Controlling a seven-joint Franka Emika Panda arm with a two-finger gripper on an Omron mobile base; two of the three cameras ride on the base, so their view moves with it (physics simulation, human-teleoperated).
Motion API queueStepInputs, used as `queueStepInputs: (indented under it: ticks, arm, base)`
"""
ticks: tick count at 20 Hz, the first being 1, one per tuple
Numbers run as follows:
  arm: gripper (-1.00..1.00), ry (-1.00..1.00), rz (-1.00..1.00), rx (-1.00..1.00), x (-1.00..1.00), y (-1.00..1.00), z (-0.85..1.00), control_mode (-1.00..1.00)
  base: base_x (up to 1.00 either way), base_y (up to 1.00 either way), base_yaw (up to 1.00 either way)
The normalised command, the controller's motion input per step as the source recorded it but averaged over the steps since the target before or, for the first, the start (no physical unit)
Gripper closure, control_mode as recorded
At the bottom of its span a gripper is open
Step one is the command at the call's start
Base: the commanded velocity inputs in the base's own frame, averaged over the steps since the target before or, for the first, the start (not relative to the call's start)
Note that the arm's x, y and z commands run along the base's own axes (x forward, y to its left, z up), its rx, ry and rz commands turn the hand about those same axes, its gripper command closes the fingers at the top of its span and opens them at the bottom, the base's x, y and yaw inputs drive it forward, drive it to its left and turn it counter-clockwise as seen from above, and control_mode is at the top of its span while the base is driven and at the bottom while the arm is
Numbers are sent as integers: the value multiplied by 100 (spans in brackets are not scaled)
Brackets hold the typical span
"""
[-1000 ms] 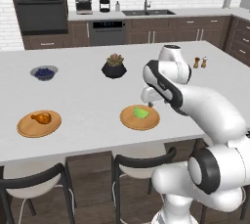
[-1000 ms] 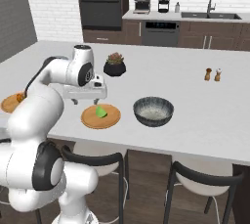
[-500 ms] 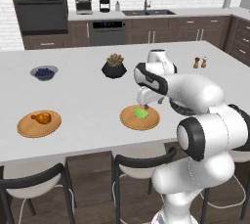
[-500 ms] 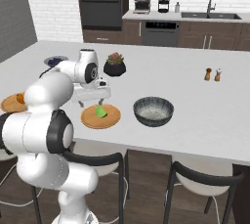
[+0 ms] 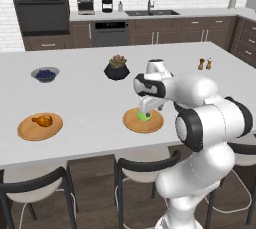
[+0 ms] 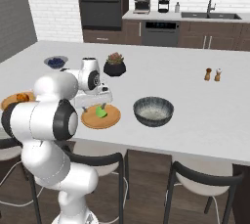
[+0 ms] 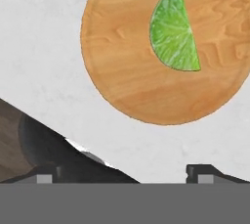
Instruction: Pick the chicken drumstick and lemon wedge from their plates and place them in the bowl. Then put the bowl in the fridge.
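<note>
Bright, even, shadowless-looking rendered light fills the kitchen in both base views. The white bench (image 5: 85,98) reads pale and flat, with only faint soft shading under the black faceted pot (image 5: 116,69) and the wooden plates (image 5: 40,127). The robot's white arm (image 5: 200,90) carries smooth grey shading on its underside, and its dark joints show mild gloss. The window blinds at 12 o'clock in the left base view look light grey, without glare. Both base views are slightly soft and coarse, with blurred edges on small things. In the hand view the lemon wedge (image 7: 175,30) and plate grain are sharp and evenly lit.
</note>
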Motion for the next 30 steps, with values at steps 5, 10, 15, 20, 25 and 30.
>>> queueStepInputs:
  ticks: [5,10,15,20,25,30]
  arm:
    - [-100,-7,2,0,55,0,-24,-100]
    - [-100,0,0,0,34,0,-27,-100]
    - [-100,0,0,0,43,0,-28,-100]
    - [-100,0,0,0,46,0,-20,-100]
    - [-100,0,0,0,42,0,-30,-100]
    - [-100,2,0,0,13,0,-37,-100]
  base:
    - [0,0,0]
    - [0,0,0]
    - [0,0,0]
    - [0,0,0]
    - [0,0,0]
    - [0,0,0]
